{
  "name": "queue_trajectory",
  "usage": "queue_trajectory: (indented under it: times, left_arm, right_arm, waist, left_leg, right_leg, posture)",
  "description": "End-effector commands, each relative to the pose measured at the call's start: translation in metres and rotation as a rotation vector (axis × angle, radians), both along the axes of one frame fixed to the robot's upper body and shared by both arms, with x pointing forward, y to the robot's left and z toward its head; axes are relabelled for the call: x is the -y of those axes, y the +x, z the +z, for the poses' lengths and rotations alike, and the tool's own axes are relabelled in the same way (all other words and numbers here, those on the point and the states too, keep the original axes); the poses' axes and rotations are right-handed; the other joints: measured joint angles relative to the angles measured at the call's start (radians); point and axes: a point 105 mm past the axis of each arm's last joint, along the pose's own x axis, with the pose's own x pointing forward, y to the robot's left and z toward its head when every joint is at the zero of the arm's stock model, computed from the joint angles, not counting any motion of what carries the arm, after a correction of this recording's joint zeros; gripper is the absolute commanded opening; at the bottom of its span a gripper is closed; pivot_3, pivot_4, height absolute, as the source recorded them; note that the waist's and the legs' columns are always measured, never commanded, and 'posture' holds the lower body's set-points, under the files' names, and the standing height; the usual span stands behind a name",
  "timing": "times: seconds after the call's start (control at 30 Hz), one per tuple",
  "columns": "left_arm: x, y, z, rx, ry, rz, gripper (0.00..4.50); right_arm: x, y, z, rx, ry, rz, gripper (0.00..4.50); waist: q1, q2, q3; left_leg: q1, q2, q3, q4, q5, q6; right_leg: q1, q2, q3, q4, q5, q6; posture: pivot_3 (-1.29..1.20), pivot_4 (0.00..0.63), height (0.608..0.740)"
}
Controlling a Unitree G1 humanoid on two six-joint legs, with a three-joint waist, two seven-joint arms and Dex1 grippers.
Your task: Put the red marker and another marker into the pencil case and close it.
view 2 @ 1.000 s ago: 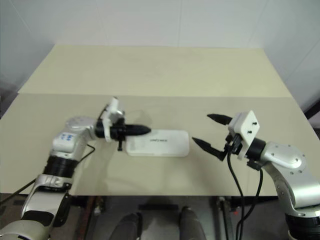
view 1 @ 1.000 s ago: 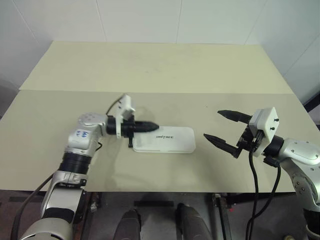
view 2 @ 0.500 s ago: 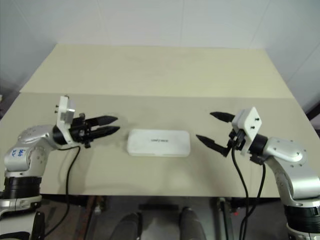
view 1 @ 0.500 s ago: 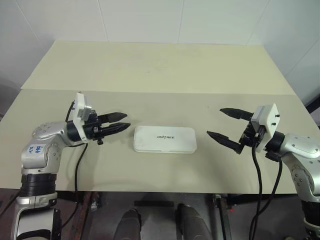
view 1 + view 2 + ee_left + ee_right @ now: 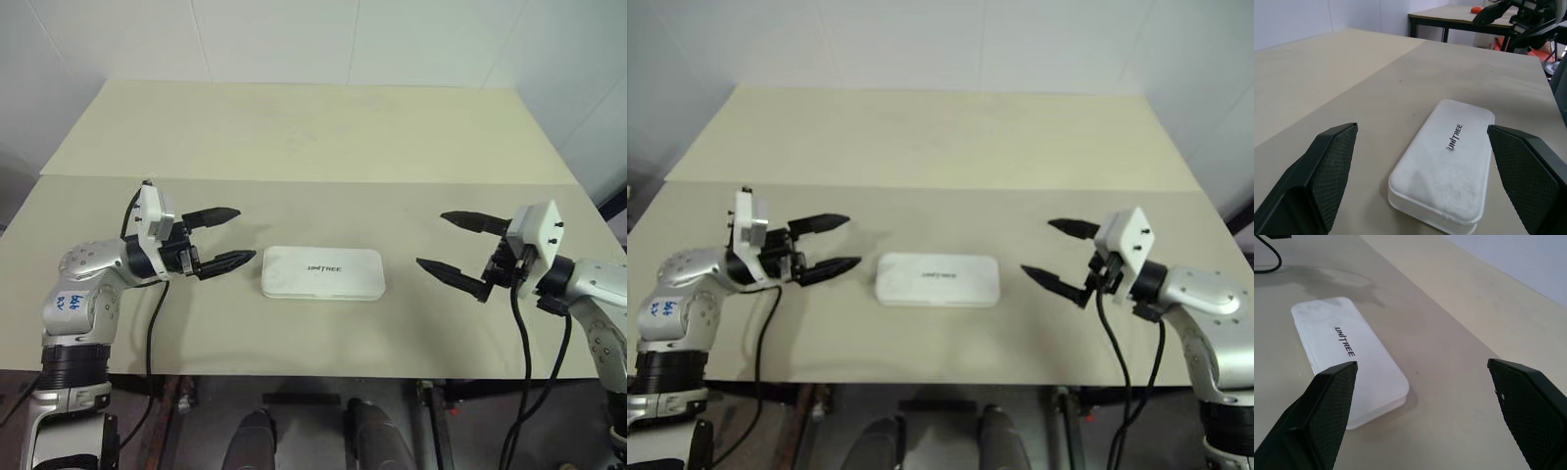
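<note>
Pale beige counter (image 5: 313,147) under white walls. Closed white pencil case (image 5: 323,272) flat at near centre, markers presumably inside. Left gripper (image 5: 219,238) and right gripper (image 5: 460,247) flanking, fingers spread, empty, apparently released.

This looks like a robot lab or test room. A bare beige table (image 5: 313,127) stands against plain white panelled walls (image 5: 294,39), and the left wrist view shows a second table (image 5: 1459,14) with orange items beyond its far edge.
</note>
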Motion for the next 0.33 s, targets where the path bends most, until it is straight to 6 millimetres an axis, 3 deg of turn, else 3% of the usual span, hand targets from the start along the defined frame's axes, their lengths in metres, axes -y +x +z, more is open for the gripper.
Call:
queue_trajectory:
  times: [0.03,0.33]
  left_arm:
    - [0.003,0.003,0.012,0.071,0.009,0.005,4.46]
    - [0.002,0.009,0.021,0.09,-0.052,0.058,4.46]
  right_arm:
    - [0.006,-0.006,0.013,0.05,-0.016,-0.014,4.5]
    - [0.012,0.001,0.004,0.035,-0.007,-0.061,4.5]
  waist:
    - [0.0,0.0,0.0]
    - [-0.004,0.0,0.0]
  left_leg:
    - [0.0,0.0,0.0,0.0,0.0,0.0]
    - [0.0,0.0,0.0,0.0,0.0,0.0]
  right_leg:
    - [0.0,0.0,0.0,0.0,0.0,0.0]
    - [0.0,0.0,0.0,0.0,0.001,0.001]
  posture:
    - [0.0,0.15,0.74]
    - [0.0,0.15,0.74]
